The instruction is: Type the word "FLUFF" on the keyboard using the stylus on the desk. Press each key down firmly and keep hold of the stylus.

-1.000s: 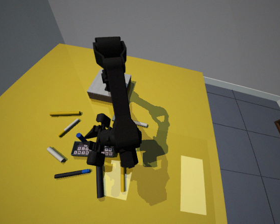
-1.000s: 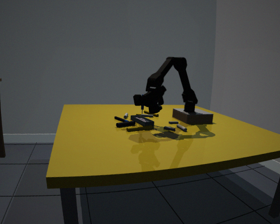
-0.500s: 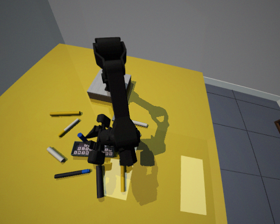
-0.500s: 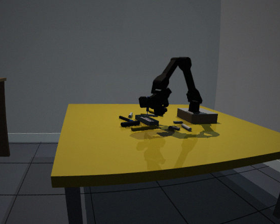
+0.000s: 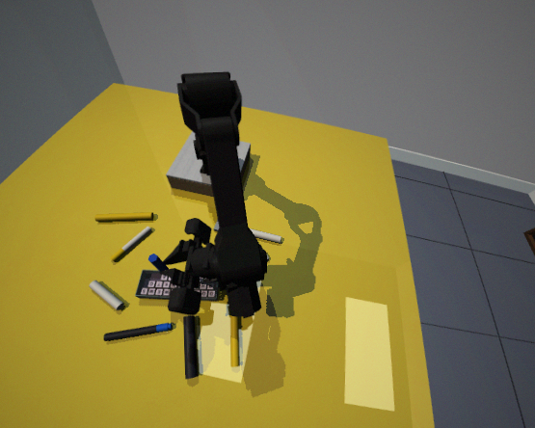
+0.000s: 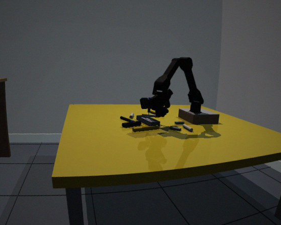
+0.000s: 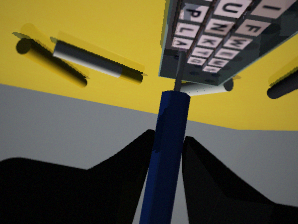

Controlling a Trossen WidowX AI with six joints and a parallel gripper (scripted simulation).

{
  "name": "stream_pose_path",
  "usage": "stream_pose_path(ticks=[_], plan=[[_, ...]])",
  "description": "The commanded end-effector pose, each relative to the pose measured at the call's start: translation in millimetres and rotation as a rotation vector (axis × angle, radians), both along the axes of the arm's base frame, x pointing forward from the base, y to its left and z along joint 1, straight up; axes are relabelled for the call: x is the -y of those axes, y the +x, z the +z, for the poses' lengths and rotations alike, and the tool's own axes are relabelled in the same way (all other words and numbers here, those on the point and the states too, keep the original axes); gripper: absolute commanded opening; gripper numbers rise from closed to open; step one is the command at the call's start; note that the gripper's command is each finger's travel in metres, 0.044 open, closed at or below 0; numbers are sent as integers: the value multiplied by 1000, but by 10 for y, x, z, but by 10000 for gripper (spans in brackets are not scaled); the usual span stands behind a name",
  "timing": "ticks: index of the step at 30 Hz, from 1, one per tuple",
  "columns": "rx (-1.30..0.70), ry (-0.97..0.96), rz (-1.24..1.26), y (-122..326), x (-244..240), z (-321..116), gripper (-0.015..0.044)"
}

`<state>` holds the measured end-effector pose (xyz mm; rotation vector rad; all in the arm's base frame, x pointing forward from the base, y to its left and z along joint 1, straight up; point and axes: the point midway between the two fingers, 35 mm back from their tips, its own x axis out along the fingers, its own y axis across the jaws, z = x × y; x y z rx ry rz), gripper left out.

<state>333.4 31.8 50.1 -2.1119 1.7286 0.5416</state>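
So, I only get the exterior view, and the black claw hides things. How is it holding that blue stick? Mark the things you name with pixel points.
Observer: The wrist view shows the gripper [image 5: 165, 268] [image 6: 149, 104] [image 7: 168, 139] with one finger on each side of the blue stylus [image 5: 156, 262] [image 6: 149, 110] [image 7: 170, 142].

Visitor: Are there real letters on that little board? I can't read any.

Observer: Yes. In the wrist view, the keyboard [image 5: 147, 279] [image 6: 147, 120] [image 7: 170, 62] has readable keys, including an F key [image 7: 251, 28].

Visitor: Is the stick over that F?

Observer: No, in the wrist view its thin tip shows by the A key [image 7: 180, 43].
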Motion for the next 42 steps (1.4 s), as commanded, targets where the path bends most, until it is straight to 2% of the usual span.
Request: stream_pose_path(ticks=[1, 42], plan=[[-7, -8, 6, -3, 8, -23, 81], [-7, -8, 6, 1, 7, -196, 81]])
